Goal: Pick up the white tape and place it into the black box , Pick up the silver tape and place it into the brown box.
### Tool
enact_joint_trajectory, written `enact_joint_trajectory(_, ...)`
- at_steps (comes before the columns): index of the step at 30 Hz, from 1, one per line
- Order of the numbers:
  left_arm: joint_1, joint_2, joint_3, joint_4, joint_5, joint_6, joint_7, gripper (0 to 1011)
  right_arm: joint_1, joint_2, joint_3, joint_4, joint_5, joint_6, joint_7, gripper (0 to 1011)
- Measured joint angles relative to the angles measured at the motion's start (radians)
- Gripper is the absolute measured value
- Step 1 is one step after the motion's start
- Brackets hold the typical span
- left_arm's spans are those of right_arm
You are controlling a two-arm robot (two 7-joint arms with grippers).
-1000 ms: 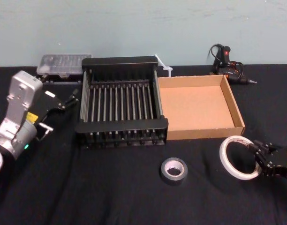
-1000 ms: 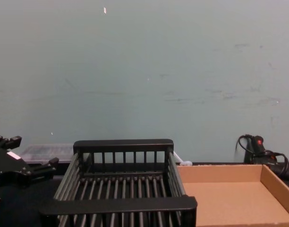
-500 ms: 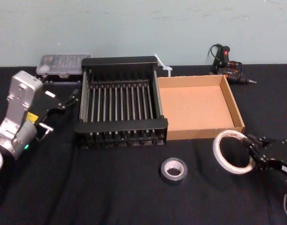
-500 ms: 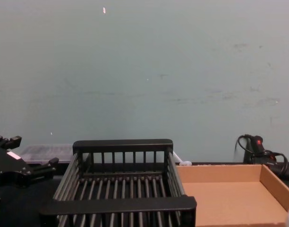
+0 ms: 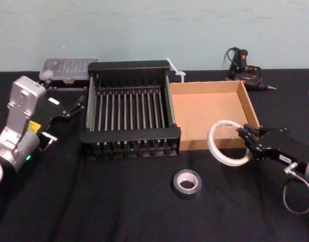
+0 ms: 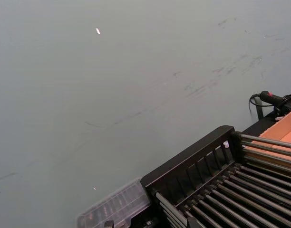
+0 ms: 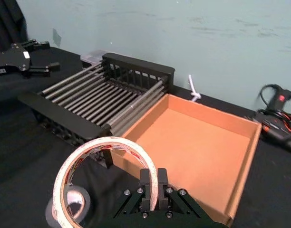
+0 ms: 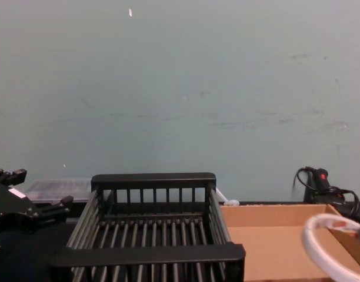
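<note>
My right gripper (image 5: pixel 244 135) is shut on the rim of the white tape (image 5: pixel 212 145), holding the ring upright in the air just in front of the brown box (image 5: pixel 251 113). In the right wrist view the white tape (image 7: pixel 107 142) stands before the gripper (image 7: pixel 152 178), with the silver tape (image 7: pixel 81 197) lying flat on the cloth beneath it. The silver tape (image 5: pixel 187 182) rests in front of the boxes. The black box (image 5: pixel 129 135) sits left of the brown box and holds nothing. My left gripper (image 5: pixel 68 110) is parked open to the left of the black box.
A clear plastic case (image 5: pixel 68 68) lies behind the black box at the back left. A glue gun (image 5: pixel 243 65) with its cord sits at the back right. A small white strip (image 5: pixel 175 72) lies behind the boxes. Black cloth covers the table.
My right gripper has carried the white tape up and to the left, from the table's right side to just in front of the brown box. The left arm has stayed still.
</note>
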Motion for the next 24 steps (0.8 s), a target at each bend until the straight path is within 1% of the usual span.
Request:
enact_joint_trajectory(10,0.000,0.000,0.000,0.000,0.000,0.000,0.000,1001,0.095,-0.035,-0.056,0.019,-0.010,0.043,-0.012,101)
enact_joint_trajectory(16,0.000,0.000,0.000,0.000,0.000,0.000,0.000,1001,0.159,-0.060,-0.094,0.046,-0.026,0.066,-0.017,101)
enact_joint_trajectory(18,0.000,0.000,0.000,0.000,0.000,0.000,0.000,1001,0.167,-0.064,-0.099,0.049,-0.028,0.068,-0.017,101)
enact_joint_trajectory(23,0.000,0.000,0.000,0.000,0.000,0.000,0.000,1001,0.227,-0.093,-0.138,0.081,-0.050,0.090,-0.020,101)
enact_joint_trajectory(24,0.000,0.000,0.000,0.000,0.000,0.000,0.000,1001,0.227,-0.093,-0.138,0.081,-0.050,0.090,-0.020,101)
